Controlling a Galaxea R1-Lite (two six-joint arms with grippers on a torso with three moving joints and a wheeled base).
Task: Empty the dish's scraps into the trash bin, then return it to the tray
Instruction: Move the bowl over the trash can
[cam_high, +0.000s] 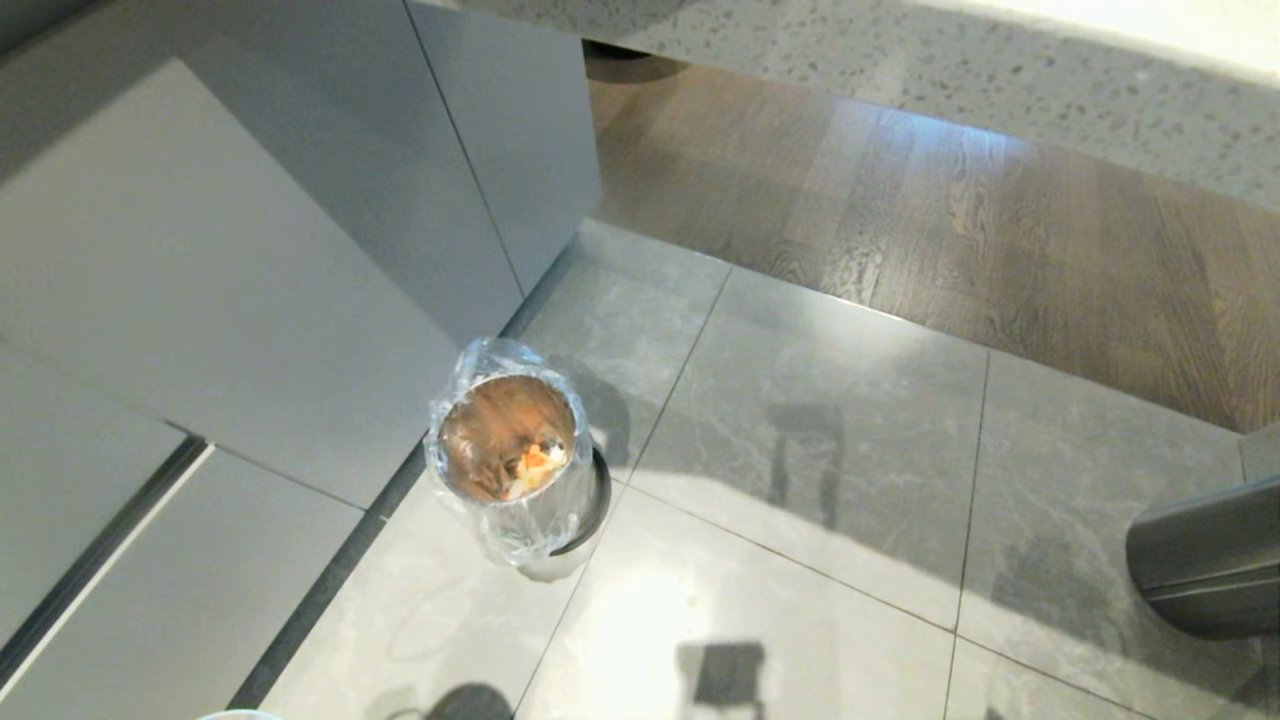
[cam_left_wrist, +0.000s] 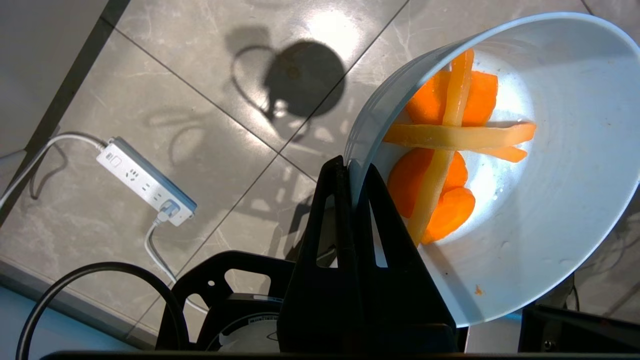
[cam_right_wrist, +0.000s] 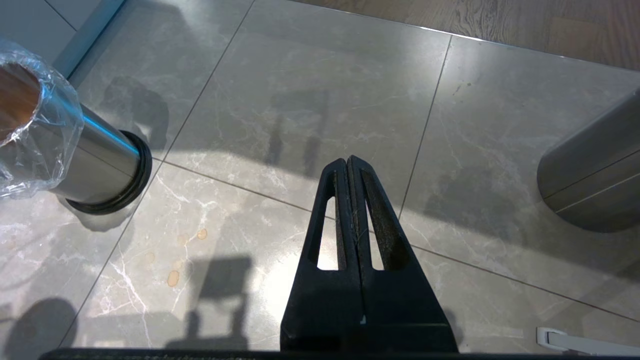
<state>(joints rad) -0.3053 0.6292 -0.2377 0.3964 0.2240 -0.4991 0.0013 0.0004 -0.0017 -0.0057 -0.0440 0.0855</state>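
Observation:
In the left wrist view my left gripper is shut on the rim of the pale blue-white dish, one finger inside and one outside. The dish hangs tilted above the floor. The scraps, pale-yellow sticks and orange chunks, lie in its hollow. A sliver of the dish's rim shows at the bottom edge of the head view. The trash bin stands on the tiles by the cabinet, lined with a clear bag, with some orange bits inside. My right gripper is shut on nothing, high over the floor, to the right of the trash bin. The tray is out of view.
Grey cabinet fronts run along the left. A larger steel cylinder stands at the right. A white power strip with its cable lies on the tiles under the left arm. Wooden floor begins farther off.

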